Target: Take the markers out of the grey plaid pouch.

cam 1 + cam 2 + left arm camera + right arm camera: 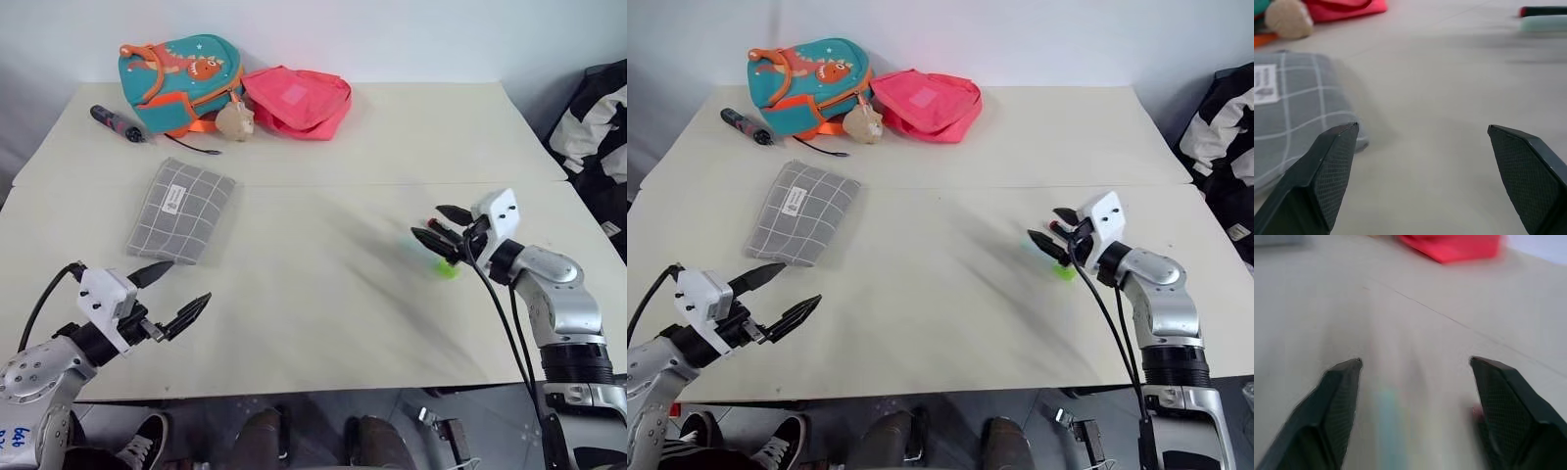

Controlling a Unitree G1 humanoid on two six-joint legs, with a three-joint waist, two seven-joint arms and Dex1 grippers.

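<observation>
**Both grippers open over the table, pouch lying far left**

My left gripper (176,294) hangs near the table's (323,294) near left edge, fingers spread wide, nothing between them. Its wrist view looks past the two fingertips (1337,161) at the pouch's near corner.

The pouch (181,211) lies flat on the left half of the table, white label (175,199) facing up, just beyond my left gripper and apart from it.

My right gripper (443,227) sits over the right side of the table, fingers apart. A green marker (447,268) shows blurred just below and beside the fingers. A red marker (1058,231) shows at the fingers too. Whether either is gripped or lies loose, I cannot tell. The right wrist view gives a pale green streak (1388,431) between the open fingers and a red spot by one finger.

At the far edge: teal backpack (181,78) on the left, pink bag (299,101) touching it on the right, a beige plush (235,119) between them. A dark maroon stick (118,123) lies left of the backpack.
</observation>
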